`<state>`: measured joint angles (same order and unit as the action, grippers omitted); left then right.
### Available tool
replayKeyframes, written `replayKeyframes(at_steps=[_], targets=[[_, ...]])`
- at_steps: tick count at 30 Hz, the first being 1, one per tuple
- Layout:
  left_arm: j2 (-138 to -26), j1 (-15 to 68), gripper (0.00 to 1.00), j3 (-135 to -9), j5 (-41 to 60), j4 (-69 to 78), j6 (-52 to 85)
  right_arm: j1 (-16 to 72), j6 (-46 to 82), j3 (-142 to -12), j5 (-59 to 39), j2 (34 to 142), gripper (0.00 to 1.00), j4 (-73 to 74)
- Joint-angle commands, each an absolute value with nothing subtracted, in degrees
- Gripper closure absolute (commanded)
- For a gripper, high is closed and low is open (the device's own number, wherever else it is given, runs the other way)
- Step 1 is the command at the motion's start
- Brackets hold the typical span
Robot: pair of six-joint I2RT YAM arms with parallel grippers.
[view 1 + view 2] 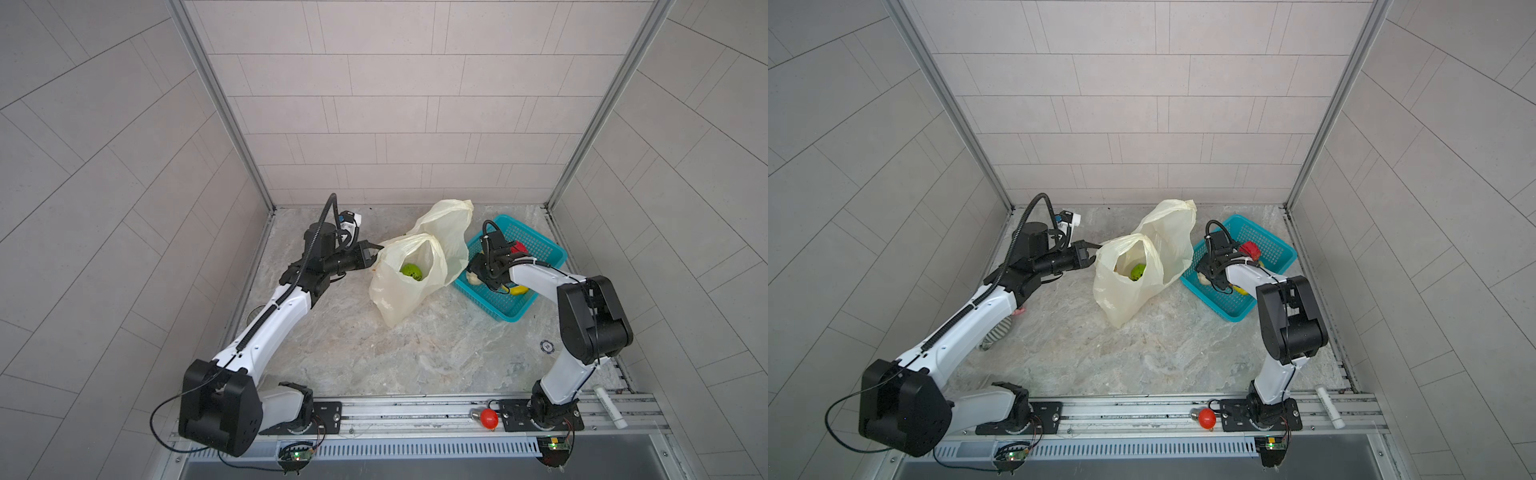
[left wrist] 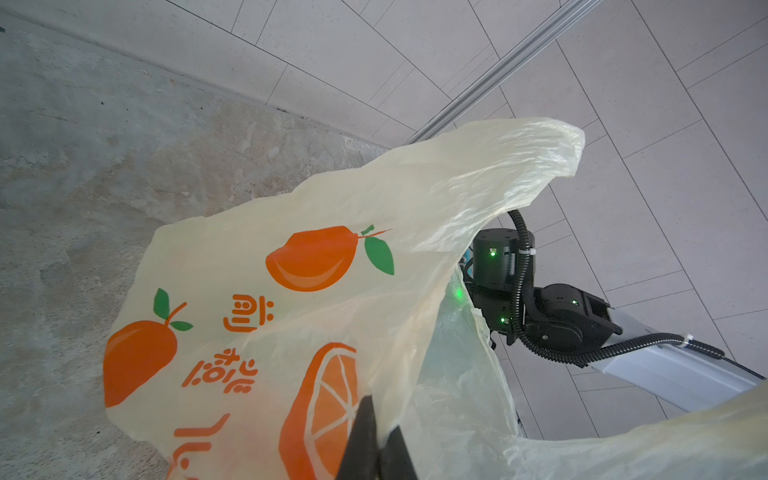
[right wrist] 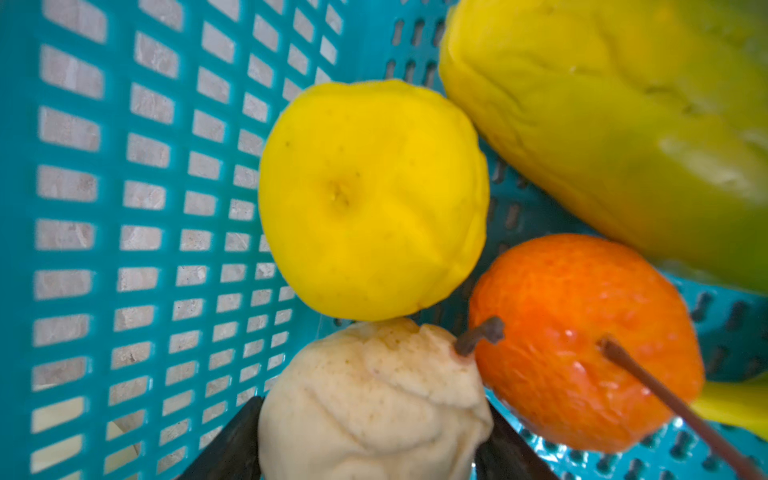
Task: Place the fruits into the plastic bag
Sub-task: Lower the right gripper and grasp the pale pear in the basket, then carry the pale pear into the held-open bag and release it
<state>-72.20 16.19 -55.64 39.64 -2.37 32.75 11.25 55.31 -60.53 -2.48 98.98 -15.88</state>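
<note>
The plastic bag [image 1: 399,291] [image 1: 1125,291] stands open mid-table with a bumpy green ball [image 1: 411,272] [image 1: 1138,272] inside. My left gripper [image 1: 376,249] [image 2: 381,415] is shut on the bag's [image 2: 291,291] rim at its left side. My right gripper [image 1: 473,276] [image 3: 374,409] reaches into the teal basket [image 1: 540,249] [image 3: 124,208], its fingers pressed on both sides of the whitish fruit [image 3: 374,395] [image 1: 1203,279]. Beside it lie a yellow lemon-like fruit [image 3: 370,199], an orange one [image 3: 582,340] and a green oblong one [image 3: 623,124]. A bumpy red ball [image 1: 518,248] and a banana [image 1: 519,289] lie further in.
A shiny red bulb [image 1: 488,417] [image 1: 1206,417] and a white tube [image 1: 609,405] lie on the front rail. A striped item [image 1: 998,328] sits under the left arm. A white and blue part [image 1: 349,218] is on the left arm's wrist. Walls enclose three sides.
</note>
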Motion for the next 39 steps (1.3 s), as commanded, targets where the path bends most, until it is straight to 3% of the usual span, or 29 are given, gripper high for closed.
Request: replayKeyframes(at_steps=[1,5,16,23,32,39], targets=[[-71.8,16.7,1.0,-55.8,40.2,-2.3,31.5,11.3,57.3,-58.9,-2.1,98.1,0.44,-13.4],[-72.1,16.8,1.0,-56.5,40.0,-3.0,30.7,11.3,53.6,-58.7,-2.1,93.9,0.54,-14.6],[-72.4,17.2,1.0,-57.0,38.4,-4.8,28.9,12.2,41.2,-56.2,-6.8,70.1,0.58,-21.5],[-72.2,17.4,1.0,-57.3,38.1,-5.2,28.9,22.4,24.8,-57.6,-5.4,57.3,0.55,-17.1],[-69.6,17.5,1.0,-56.7,36.8,-5.3,29.2,35.0,19.3,-63.6,-11.2,69.2,0.55,-11.8],[-67.9,17.7,1.0,-55.6,34.9,-4.5,29.5,39.7,18.4,-64.6,-15.6,79.2,0.52,-15.4]])
